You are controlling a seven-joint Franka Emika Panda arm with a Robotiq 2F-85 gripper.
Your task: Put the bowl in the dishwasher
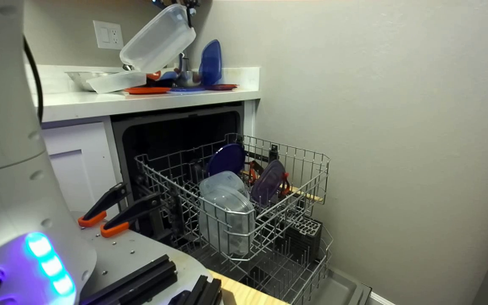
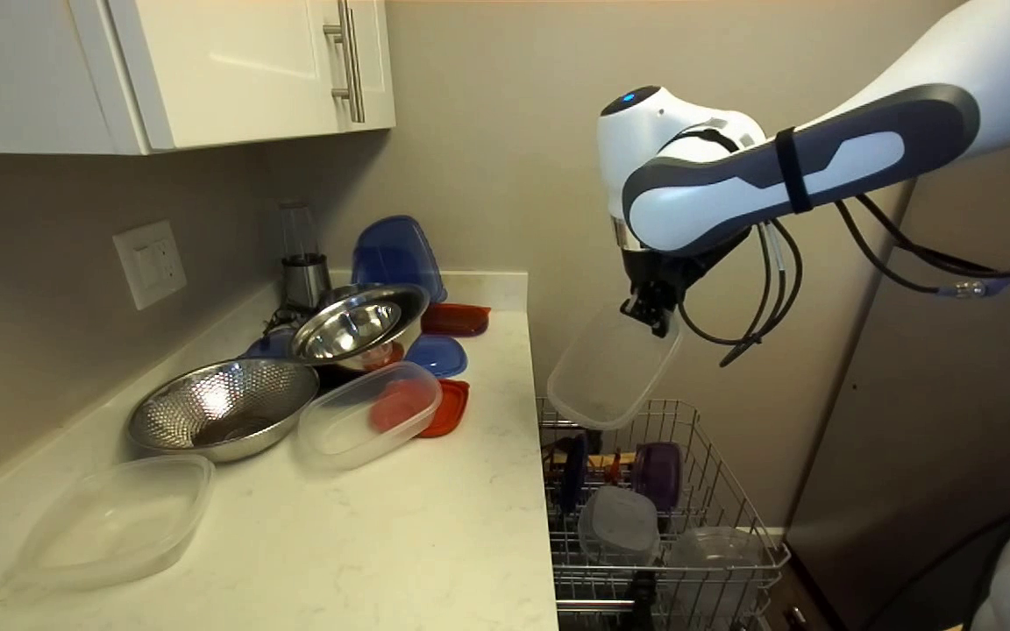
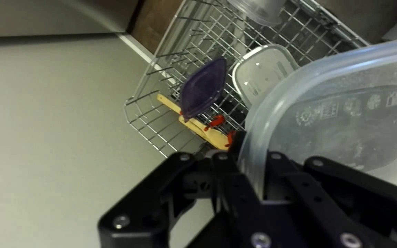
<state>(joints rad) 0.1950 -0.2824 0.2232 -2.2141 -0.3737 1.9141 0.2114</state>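
The bowl is a deep translucent plastic container with rounded corners. It hangs tilted in the air in both exterior views [image 1: 159,42] [image 2: 601,377] and fills the right of the wrist view [image 3: 350,131]. My gripper [image 2: 658,320] is shut on its rim; in the wrist view the gripper [image 3: 249,158] has a finger on each side of the wall. The dishwasher [image 1: 172,131] is open, with its upper wire rack [image 1: 284,146] pulled out. In the wrist view the rack [image 3: 145,138] lies below the bowl. The front of the cavity shows; its inside is dark.
The rack holds translucent containers [image 2: 619,521] [image 2: 715,552], a purple lid [image 1: 268,182], a dark blue lid [image 1: 227,159] and wooden utensils [image 3: 198,129]. The counter [image 2: 435,543] beside it carries a colander [image 2: 224,412], containers, metal bowls and lids. A wall [image 1: 375,127] bounds the rack's far side.
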